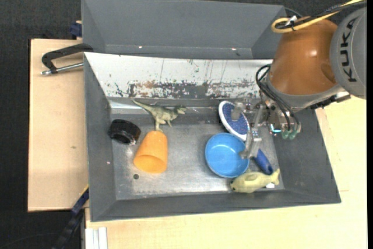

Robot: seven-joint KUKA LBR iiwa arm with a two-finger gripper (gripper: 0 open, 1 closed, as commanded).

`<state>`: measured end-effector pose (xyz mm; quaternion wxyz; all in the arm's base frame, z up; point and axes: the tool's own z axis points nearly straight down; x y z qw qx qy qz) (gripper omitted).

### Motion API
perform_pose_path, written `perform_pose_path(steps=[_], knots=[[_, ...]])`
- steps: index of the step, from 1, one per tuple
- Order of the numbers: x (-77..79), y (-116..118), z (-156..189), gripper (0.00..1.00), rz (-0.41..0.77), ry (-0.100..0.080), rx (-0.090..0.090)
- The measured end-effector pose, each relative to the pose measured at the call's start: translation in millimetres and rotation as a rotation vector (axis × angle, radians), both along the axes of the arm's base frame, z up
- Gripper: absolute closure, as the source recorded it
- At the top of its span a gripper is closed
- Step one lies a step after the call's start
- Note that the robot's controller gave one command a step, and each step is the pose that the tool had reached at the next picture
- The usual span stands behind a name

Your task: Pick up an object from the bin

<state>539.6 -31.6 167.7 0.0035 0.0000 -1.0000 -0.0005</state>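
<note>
The end effector [253,148] is seen lowered in the lower right of the frame, at the right rim of a round blue bowl [223,157] on the floor of the bin [175,181]. Whether it is released or clenched cannot be told. A blue-and-white patterned piece [234,118] is seen just above the bowl, a pale yellow toy [252,182] just below, and an orange cup [152,151] well to the left.
</note>
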Motion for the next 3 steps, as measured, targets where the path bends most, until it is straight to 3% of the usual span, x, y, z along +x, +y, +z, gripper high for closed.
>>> perform_pose_path(steps=[1,2,3], knots=[[20.8,-10.9,-98.0,0.00,-0.017,-0.012,0.000],[20.0,-10.4,-96.1,1.00,-0.016,-0.011,0.001],[20.3,6.7,103.8,1.00,0.247,-0.023,-0.002]])
